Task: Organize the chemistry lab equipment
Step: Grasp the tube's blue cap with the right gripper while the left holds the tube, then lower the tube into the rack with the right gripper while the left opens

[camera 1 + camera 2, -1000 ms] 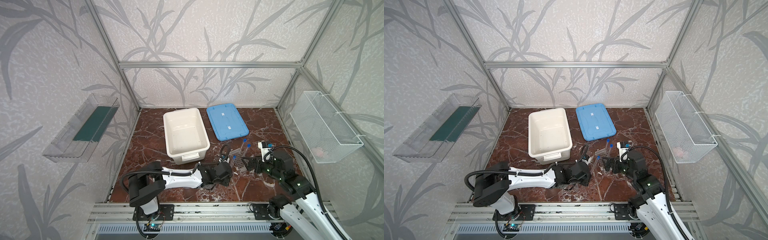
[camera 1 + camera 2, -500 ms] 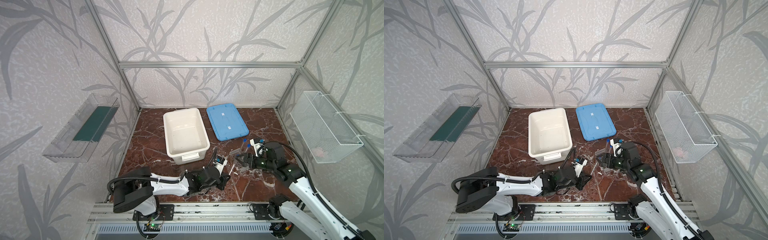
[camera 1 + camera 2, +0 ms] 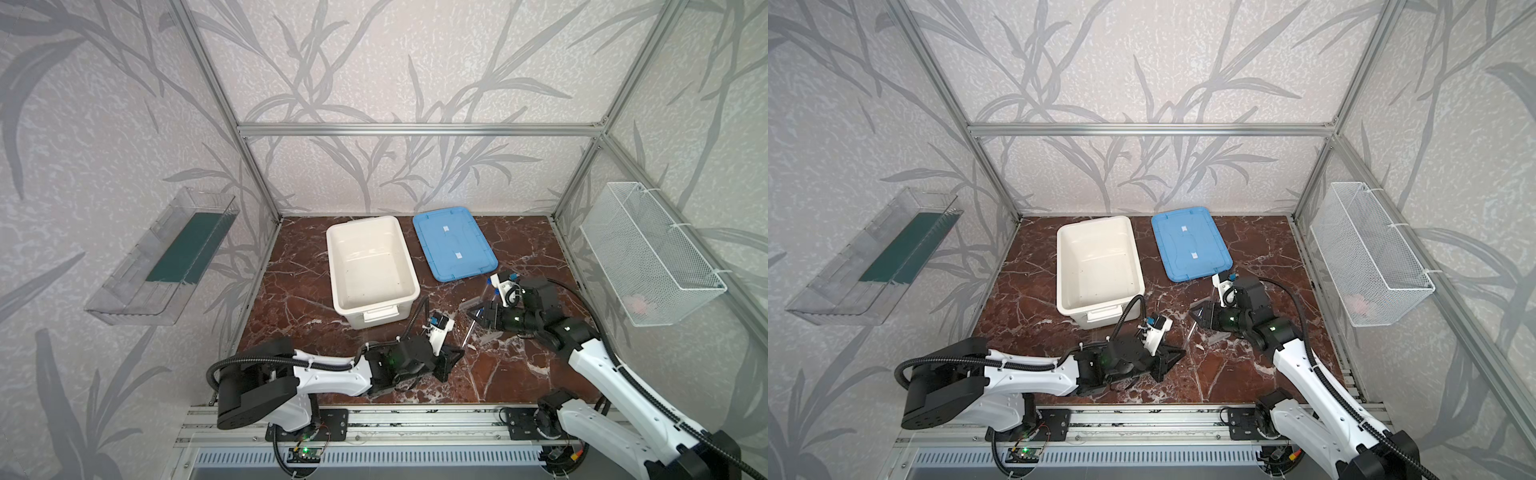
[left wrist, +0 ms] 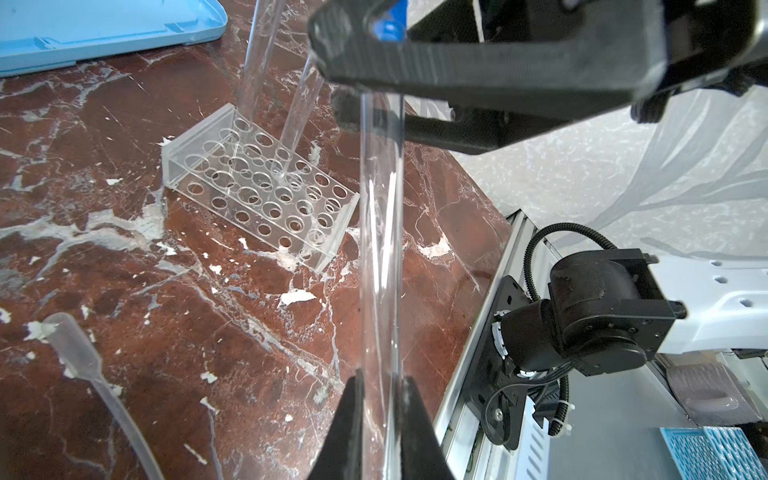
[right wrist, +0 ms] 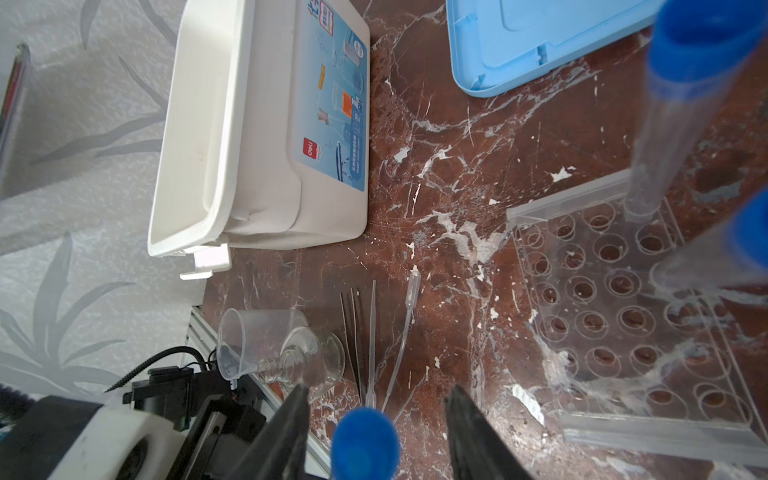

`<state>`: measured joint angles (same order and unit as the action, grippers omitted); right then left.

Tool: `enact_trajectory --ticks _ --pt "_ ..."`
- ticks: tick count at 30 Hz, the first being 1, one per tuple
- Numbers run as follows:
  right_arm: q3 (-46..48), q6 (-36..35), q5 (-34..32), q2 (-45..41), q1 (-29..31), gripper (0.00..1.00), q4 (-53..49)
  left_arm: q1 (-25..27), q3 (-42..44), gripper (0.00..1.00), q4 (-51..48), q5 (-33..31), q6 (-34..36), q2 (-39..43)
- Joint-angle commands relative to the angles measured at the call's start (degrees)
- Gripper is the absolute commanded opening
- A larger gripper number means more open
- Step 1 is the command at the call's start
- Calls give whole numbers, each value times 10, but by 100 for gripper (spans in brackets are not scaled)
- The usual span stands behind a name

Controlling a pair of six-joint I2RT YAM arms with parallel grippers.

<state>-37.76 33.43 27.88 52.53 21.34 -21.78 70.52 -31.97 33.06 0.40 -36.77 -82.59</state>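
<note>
Tube rack (image 4: 259, 195) lies on marble w/ two capped tubes (image 5: 673, 104) standing in it. White tub (image 5: 257, 137) & blue lid (image 5: 540, 37) sit beyond rack. Beaker (image 5: 257, 340), flask (image 5: 307, 365), rods (image 5: 353, 332) & pipette (image 5: 405, 332) lie well apart from rack, tub side. L gripper (image 4: 381, 380) clamped on held tube (image 4: 380, 249), near rack. R gripper (image 5: 378, 388) jaws apart astride its blue cap (image 5: 365, 440), gaps both sides
</note>
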Motion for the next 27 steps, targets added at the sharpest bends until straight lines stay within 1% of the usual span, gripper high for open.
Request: enact_trajectory --ticks 1,11,15,16,19,20,22,23,25,27 --pt "-16 1 11 -2 3 43 21 3 5 14 18 5 9 9" --pt "-5 1 15 -6 3 21 20 3 -2 14 11 5 7 3" --pt "2 2 13 -12 3 18 21 5 -14 15 -3 8 8 -4" --pt "2 2 11 -14 3 17 21 4 -18 20 -7 10 9 -7" --pt "4 0 3 -23 3 17 17 4 -28 51 -4 21 9 -17" --pt "3 -5 -2 -27 2 18 14 4 -31 63 -4 21 7 -19" --pt "2 -16 -21 -39 3 18 3 4 -33 82 5 19 -3 -20" --pt "0 -28 -37 -48 3 18 -8 4 -34 84 10 15 -11 -20" --pt "-3 -52 -77 -73 3 18 -28 4 -39 84 17 7 -23 -19" --pt "-5 -81 -122 -101 3 18 -44 4 -55 85 -6 -9 -39 -18"
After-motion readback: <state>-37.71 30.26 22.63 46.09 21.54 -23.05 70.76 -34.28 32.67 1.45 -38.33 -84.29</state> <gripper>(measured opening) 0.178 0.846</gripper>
